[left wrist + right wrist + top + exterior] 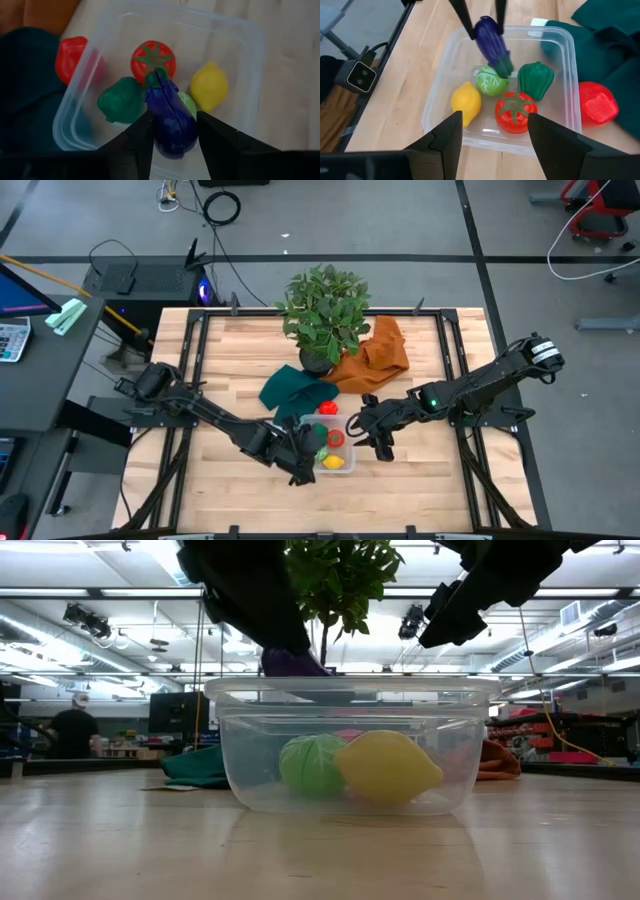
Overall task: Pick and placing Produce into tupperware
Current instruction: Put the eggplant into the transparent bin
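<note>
The wooden table [240, 350] sits in a big room with grey floor, and a leafy plant [322, 310] stands at its back edge next to an orange cloth [378, 355] and a green cloth [290, 390]. Near the front is the tupperware [333, 442], a clear tub. Inside it lie a tomato [153, 59], a green pepper [121, 100], a lemon [208, 89] and a small pale green veggie [491, 83]. The left gripper [172, 135] hangs right over the tub and is clenched on a purple eggplant [170, 117], stem end down, so it looks ready to be dropped in with the others. The right gripper [492, 127] waits just beside the tub with its claw spread apart and nothing in it. A red pepper [596, 105] sits outside the tub, touching the green cloth, so it probably goes in next.
</note>
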